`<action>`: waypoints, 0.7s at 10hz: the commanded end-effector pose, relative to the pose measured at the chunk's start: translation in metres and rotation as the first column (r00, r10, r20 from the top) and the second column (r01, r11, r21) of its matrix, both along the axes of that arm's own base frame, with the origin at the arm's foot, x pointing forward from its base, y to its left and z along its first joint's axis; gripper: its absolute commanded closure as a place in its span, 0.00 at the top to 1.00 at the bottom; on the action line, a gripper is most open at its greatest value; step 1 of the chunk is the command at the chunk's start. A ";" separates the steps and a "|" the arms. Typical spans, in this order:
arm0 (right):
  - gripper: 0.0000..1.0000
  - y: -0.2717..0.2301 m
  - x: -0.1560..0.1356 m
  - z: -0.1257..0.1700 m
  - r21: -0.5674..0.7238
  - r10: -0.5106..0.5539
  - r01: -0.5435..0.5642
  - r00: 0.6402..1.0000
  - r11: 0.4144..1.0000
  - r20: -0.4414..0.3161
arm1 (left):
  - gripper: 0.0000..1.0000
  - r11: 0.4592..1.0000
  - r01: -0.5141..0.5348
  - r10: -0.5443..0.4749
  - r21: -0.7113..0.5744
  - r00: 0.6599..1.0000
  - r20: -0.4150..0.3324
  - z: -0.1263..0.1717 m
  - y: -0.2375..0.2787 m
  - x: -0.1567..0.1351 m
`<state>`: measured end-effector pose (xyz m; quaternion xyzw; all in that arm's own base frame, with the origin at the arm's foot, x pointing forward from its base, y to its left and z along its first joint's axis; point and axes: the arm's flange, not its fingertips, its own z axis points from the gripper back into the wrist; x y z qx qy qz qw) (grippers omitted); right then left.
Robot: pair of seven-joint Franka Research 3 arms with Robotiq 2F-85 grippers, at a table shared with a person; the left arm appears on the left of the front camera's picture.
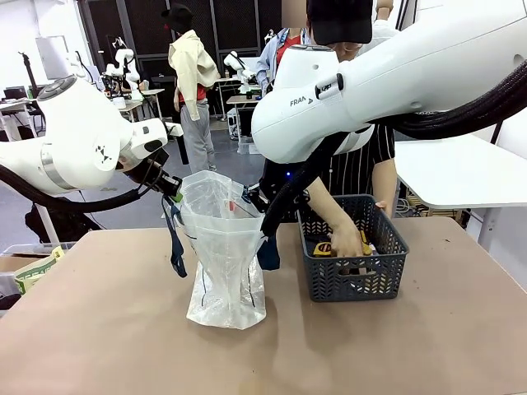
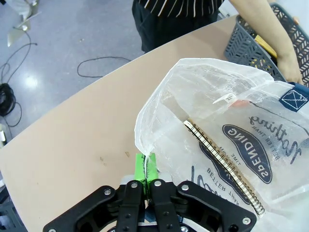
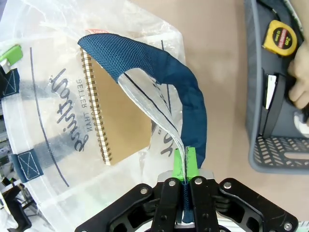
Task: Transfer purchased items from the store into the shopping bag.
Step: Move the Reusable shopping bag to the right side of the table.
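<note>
Bag [image 1: 222,263] is clear, crinkly, navy-strapped, holding a spiral notebook [image 3: 120,111].

Light: bright, even; shadows soft.
Glare: white sheen on shopping bag [image 2: 203,92] just beyond left gripper [image 2: 145,159].
Edges: wide-angle bend.

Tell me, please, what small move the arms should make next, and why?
Probably none beyond holding steady. The left gripper and right gripper are each shut on the bag at its rim, spreading its mouth, with a notebook already inside. The person's hand is in the basket beside the tape measure, seemingly picking the next item, so the mouth should be open to receive it.
</note>
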<state>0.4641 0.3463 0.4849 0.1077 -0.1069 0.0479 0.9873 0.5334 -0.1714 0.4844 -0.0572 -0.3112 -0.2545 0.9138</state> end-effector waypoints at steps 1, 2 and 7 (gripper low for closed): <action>0.00 -0.001 -0.001 0.001 0.008 -0.006 0.006 1.000 1.000 -0.006 | 0.00 1.000 -0.011 0.011 0.001 1.000 -0.002 0.001 0.001 0.000; 0.00 -0.001 -0.001 0.001 0.008 -0.006 0.006 1.000 1.000 -0.006 | 0.00 1.000 -0.011 0.011 0.001 1.000 -0.002 0.001 0.001 0.000; 0.00 -0.001 -0.001 0.001 0.008 -0.006 0.006 1.000 1.000 -0.006 | 0.00 1.000 -0.011 0.011 0.001 1.000 -0.002 0.001 0.001 0.000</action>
